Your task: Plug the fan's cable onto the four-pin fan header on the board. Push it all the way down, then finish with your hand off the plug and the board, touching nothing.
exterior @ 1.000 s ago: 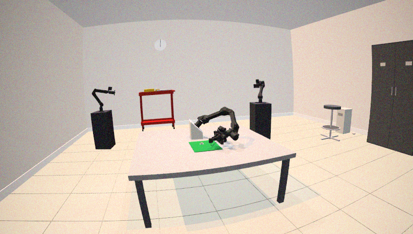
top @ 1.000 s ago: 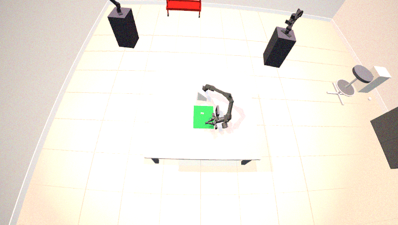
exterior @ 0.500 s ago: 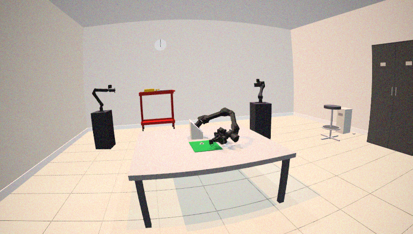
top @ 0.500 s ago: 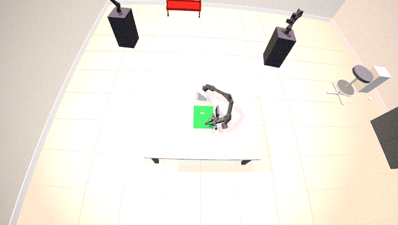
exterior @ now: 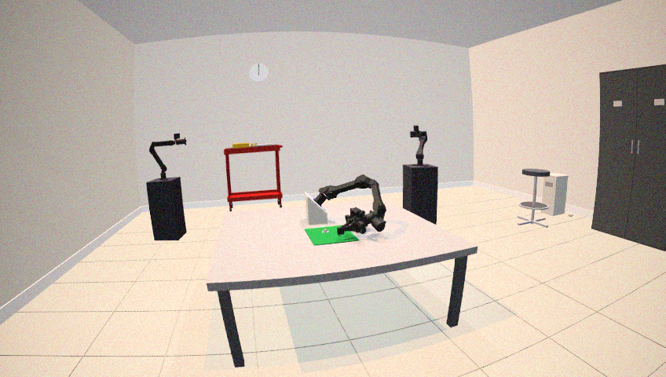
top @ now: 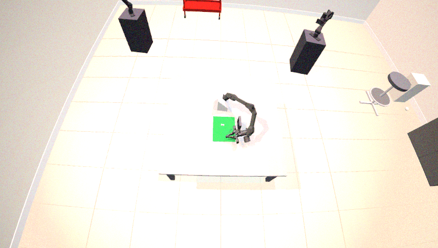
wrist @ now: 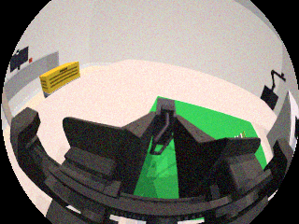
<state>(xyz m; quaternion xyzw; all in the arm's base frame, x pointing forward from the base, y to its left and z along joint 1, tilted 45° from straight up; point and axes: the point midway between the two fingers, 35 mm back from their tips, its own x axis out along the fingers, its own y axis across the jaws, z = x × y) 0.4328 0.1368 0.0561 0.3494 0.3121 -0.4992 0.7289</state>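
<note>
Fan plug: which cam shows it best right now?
Wrist. The dark plug sits pinched in the gripper, outlined against the green board. In the top view the gripper is only a dark cluster at the board's edge, plug indistinguishable. The exterior view is too distant; plug can't be made out.
</note>
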